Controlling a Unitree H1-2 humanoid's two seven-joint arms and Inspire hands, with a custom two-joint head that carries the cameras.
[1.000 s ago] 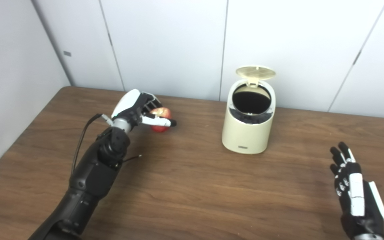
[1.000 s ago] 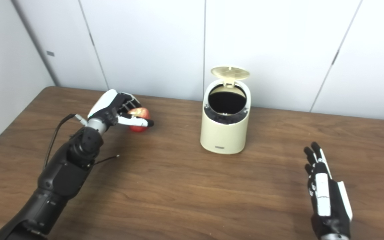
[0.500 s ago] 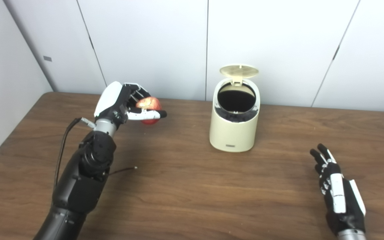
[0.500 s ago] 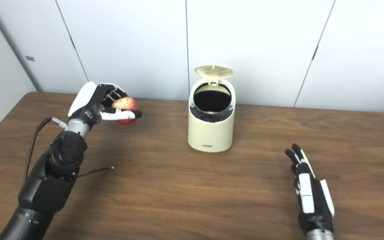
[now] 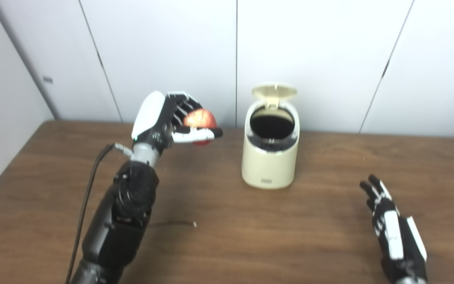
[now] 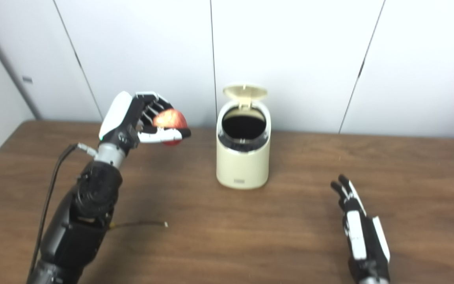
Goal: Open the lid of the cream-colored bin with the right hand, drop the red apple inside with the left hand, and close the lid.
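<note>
Two robot hands over a brown wooden table (image 5: 250, 236), one holding fruit beside an open bin.

One round red apple (image 5: 200, 118) sits in the black-and-white left hand (image 5: 168, 118), whose fingers are curled around it from behind while the thumb lies under its front; hand and apple are raised above the table, to the left of the cream-colored plastic bin (image 5: 270, 157) and about level with its top. That bin stands upright near the far edge of the table, close to the white panel wall (image 5: 313, 51); its round lid (image 5: 274, 90) is tipped up at the back and the dark opening is uncovered. At the near right, well apart from the bin, the black-and-white right hand (image 5: 394, 236) is released, fingers stretched out and grasping nothing, low over the table. A thin black cable (image 5: 89, 189) runs along the left arm.
</note>
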